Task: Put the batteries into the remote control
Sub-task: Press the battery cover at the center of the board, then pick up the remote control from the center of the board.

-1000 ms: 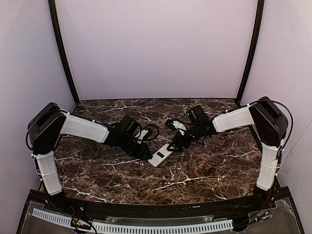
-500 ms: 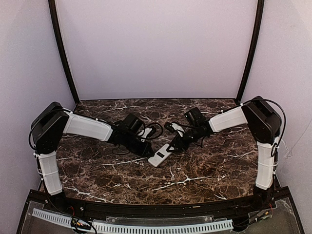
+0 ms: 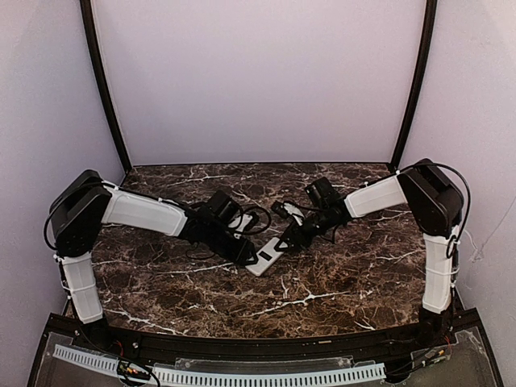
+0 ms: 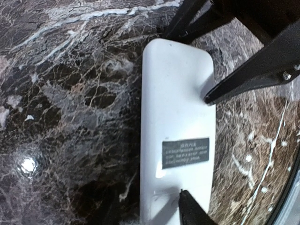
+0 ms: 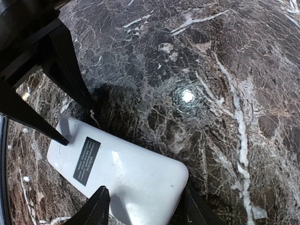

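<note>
The remote control [image 3: 266,256] lies on the marble with its plain white back up, its dark label [image 4: 185,153] showing. My right gripper [image 3: 287,239] is half open across its far end, one finger [image 5: 97,206] at one long edge and the other [image 5: 194,206] at the corner. My left gripper [image 3: 247,251] is at the near end with its jaws apart. One of its fingertips [image 4: 188,208] rests on the white back below the label. Its other finger [image 5: 77,79] comes down beside the remote. The batteries are out of view.
The dark marble table [image 3: 339,282] runs to purple walls at the back and sides. A small white piece [image 3: 295,211] is part of my right wrist. Black cables loop by the left wrist [image 3: 254,216].
My left gripper has stayed at the remote's near end. My right arm has lowered and settled at the far end. The remote has stayed in place.
</note>
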